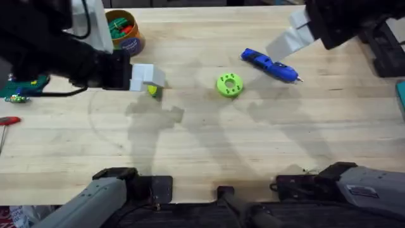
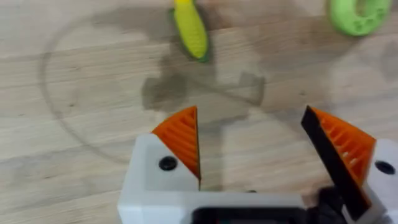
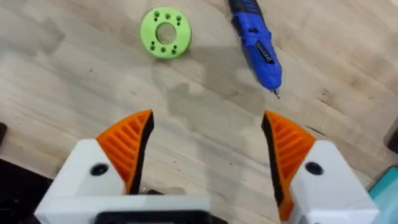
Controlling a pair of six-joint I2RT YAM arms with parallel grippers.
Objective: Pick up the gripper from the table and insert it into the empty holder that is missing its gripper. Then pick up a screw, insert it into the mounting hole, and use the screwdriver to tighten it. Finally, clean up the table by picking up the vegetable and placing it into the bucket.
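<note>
The yellow vegetable (image 1: pixel 153 90) (image 2: pixel 191 28) with a green end lies on the table (image 1: pixel 202 145) just ahead of my left gripper (image 1: pixel 150 76) (image 2: pixel 255 149), which hangs above it, open and holding nothing. Behind that stands the orange-brown bucket (image 1: pixel 124 31), with red and green pieces inside. The blue screwdriver (image 1: pixel 269 65) (image 3: pixel 256 43) lies at the back right. My right gripper (image 1: pixel 285 44) (image 3: pixel 208 146) hovers beside it, open and holding nothing. The loose gripper, the holder and the screw are out of view.
A lime-green ring (image 1: pixel 229 85) (image 2: pixel 357 14) (image 3: pixel 165 33) with holes lies mid-table between vegetable and screwdriver. A red-handled screwdriver (image 1: pixel 9 120) and a green part (image 1: pixel 19 88) sit at the left edge. Dark equipment (image 1: pixel 385 50) stands at the far right.
</note>
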